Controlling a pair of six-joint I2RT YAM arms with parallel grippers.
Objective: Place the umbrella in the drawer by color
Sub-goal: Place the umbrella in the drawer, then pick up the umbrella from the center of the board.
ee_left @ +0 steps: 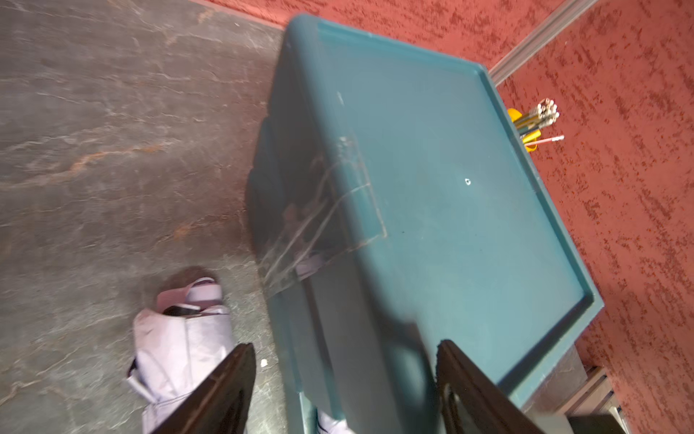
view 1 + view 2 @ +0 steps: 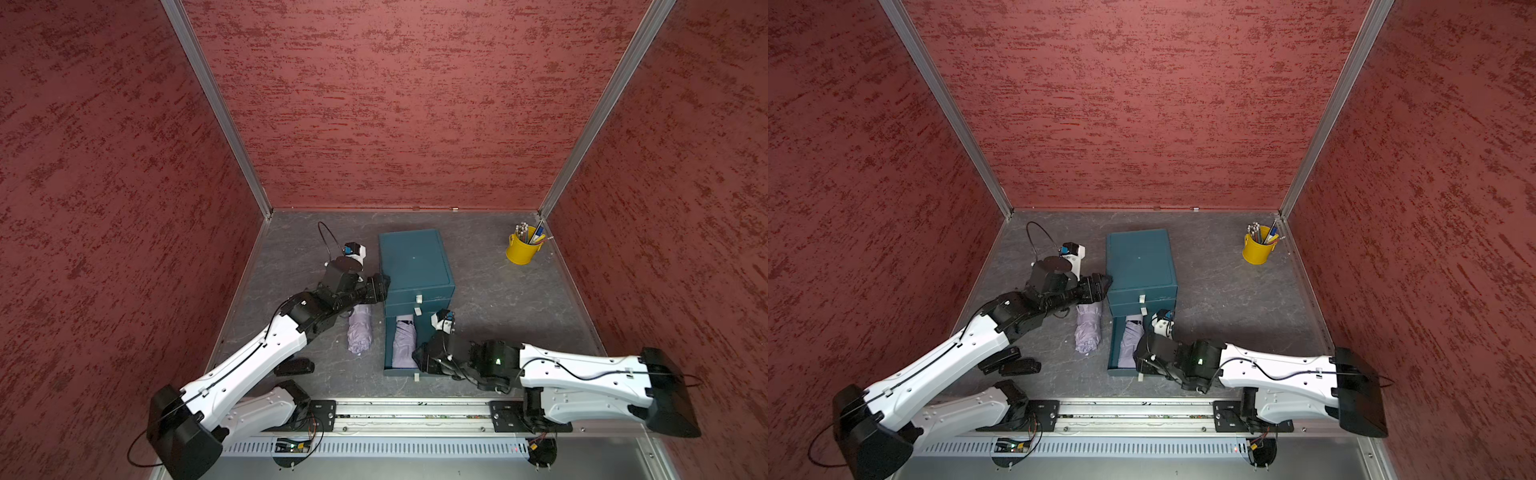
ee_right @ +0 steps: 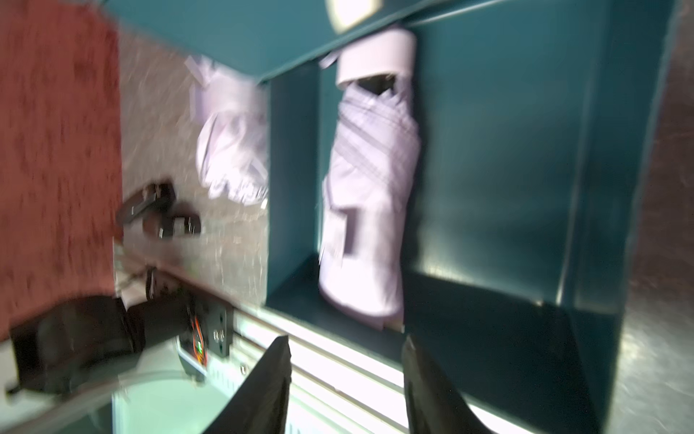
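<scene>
The right tool [image 3: 346, 340] is released and empty over the open bottom drawer [image 2: 388, 349].
A lilac umbrella [image 3: 370, 188] lies inside by the left wall; the left tool [image 1: 347, 344], also released, is at the cabinet [image 2: 415, 262] left corner; a second lilac umbrella [image 2: 360, 332] lies on the tabletop [image 2: 498, 299] just left.

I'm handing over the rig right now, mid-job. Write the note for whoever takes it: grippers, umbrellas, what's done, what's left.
Left gripper: open, empty, at the upper left edge of the cabinet.
Right gripper: open, empty, at the front of the open bottom drawer.
Done: one lilac umbrella lies in the bottom drawer.
Left: the second lilac umbrella lies on the table beside the cabinet. Two black umbrellas lie nearer the front, on the robot's left. The upper two drawers are shut.
Likely next: put the lilac one with its match, and the black ones in another drawer.
</scene>
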